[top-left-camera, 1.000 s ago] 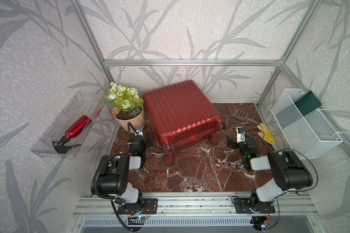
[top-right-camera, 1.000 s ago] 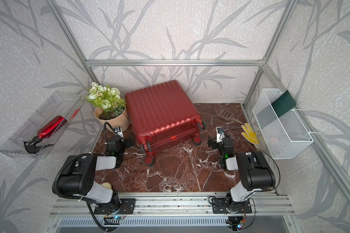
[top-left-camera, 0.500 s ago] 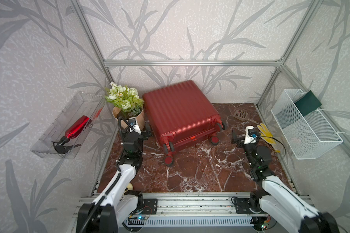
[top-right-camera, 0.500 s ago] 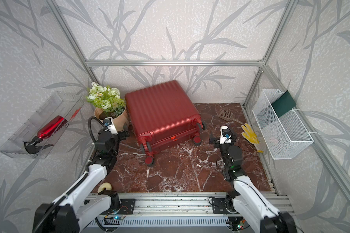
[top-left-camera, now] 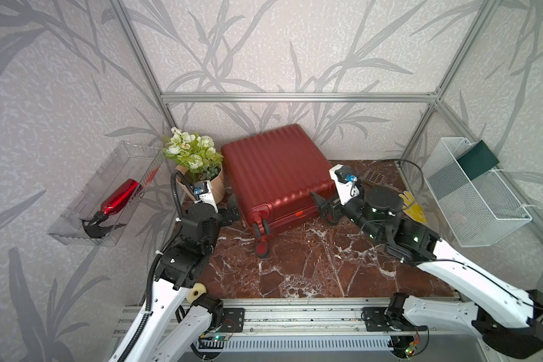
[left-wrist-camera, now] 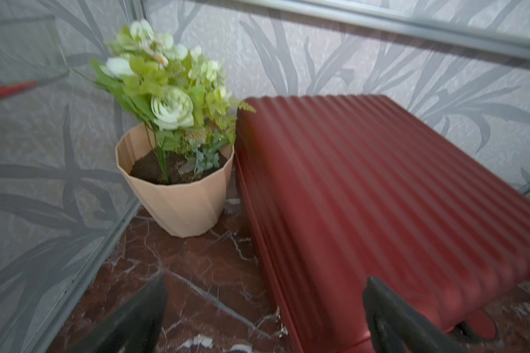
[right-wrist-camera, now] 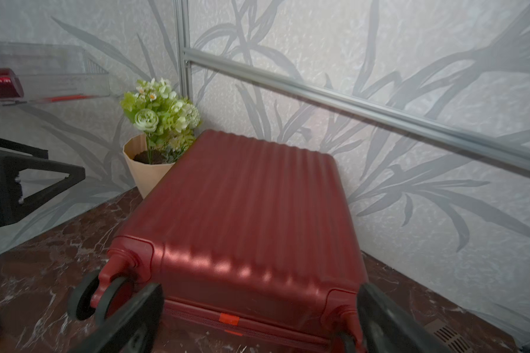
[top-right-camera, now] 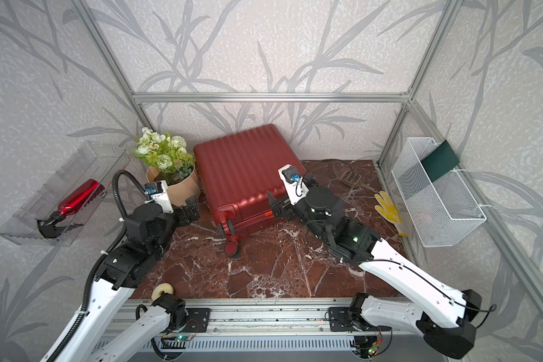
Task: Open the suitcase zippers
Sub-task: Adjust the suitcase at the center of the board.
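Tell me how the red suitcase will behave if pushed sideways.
The suitcase has a ribbed hard shell, so it probably stays stiff. It lies flat on the glossy floor, so it would likely slide rather than tip. The flower pot stands close beside it and might get knocked.

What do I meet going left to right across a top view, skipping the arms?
In order: clear wall tray holding the red spray bottle → potted flowers → suitcase → drain grate → yellow glove → white wire basket.

Dark red ribbed suitcase [top-left-camera: 276, 175], red-brown marble table [top-left-camera: 311, 266]
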Controlling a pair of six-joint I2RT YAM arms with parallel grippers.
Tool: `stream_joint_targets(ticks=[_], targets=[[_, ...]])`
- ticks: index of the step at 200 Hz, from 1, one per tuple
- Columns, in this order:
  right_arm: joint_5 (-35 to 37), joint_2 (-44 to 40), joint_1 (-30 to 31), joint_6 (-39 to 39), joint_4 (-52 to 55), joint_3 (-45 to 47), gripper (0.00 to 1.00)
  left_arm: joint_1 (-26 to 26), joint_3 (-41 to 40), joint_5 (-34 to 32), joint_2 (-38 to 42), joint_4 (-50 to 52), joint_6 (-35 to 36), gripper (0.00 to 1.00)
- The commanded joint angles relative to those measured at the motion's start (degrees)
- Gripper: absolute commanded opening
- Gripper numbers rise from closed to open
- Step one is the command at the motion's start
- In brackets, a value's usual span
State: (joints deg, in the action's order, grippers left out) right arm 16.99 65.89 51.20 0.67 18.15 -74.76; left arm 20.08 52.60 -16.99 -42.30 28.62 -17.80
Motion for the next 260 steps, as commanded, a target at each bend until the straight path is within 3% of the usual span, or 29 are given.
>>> stream_joint_targets(ticks=[1,23,46,72,92,109,127,144,156,173,181,196,220,236,260], targets=[[-14.8,8.0,-4.5,-9.4,14.5,-9.8,0.99,-1.2,-3.1,8.8,-1.1,9.2,-4.4,0.99],[-22.7,14.5,-6.2,-11.8,13.8,-13.4,0.99,-7.3,-8.2,15.3,-0.3,4.2,-9.8,0.99],[-26.0,17.8,-7.3,-12.9,13.7,-14.6,0.99,-15.8,-12.4,28.2,-2.9,-4.4,-14.6,0.99],[-26.0,19.0,-9.1,-12.9,16.7,-15.4,1.0,-15.9,-12.4,43.6,-10.2,-15.4,-14.4,0.97],[-26.4,19.0,-10.9,-12.7,18.0,-15.6,0.99,-13.8,-10.8,47.1,-15.2,-17.7,-13.9,0.92],[-25.4,19.0,-12.0,-12.1,19.0,-15.8,0.98,-9.2,-7.9,46.8,-18.2,-17.4,-11.3,0.9],[-25.5,19.0,-13.2,-11.8,18.8,-15.6,0.98,-0.9,-1.9,44.4,-23.2,-13.3,-5.9,0.89],[-27.7,19.6,-14.9,-12.2,18.8,-16.4,0.97,5.0,3.1,38.4,-26.3,-7.5,0.0,0.87],[-29.3,20.2,-16.1,-12.4,18.9,-17.2,0.95,6.5,1.6,35.1,-25.9,-8.3,2.1,0.82],[-31.3,20.3,-17.5,-12.9,16.6,-16.8,0.92,6.9,-6.4,32.7,-21.7,-17.3,2.2,0.74],[-32.4,20.2,-18.2,-13.0,14.7,-15.9,0.91,7.6,-11.8,32.6,-19.3,-25.3,2.1,0.67],[-34.2,20.3,-19.4,-13.7,12.6,-14.9,0.88,10.0,-20.8,30.3,-15.8,-39.5,3.5,0.63],[-36.2,19.9,-20.8,-15.8,10.2,-12.9,0.85,16.2,-27.2,28.2,-16.0,-50.0,9.5,0.66],[-35.6,18.6,-21.2,-16.3,10.0,-11.5,0.84,19.8,-28.4,32.2,-18.1,-54.5,12.1,0.68],[-34.3,15.3,-21.7,-17.2,8.1,-7.3,0.83,25.9,-31.9,27.9,-21.2,-63.3,14.5,0.69]])
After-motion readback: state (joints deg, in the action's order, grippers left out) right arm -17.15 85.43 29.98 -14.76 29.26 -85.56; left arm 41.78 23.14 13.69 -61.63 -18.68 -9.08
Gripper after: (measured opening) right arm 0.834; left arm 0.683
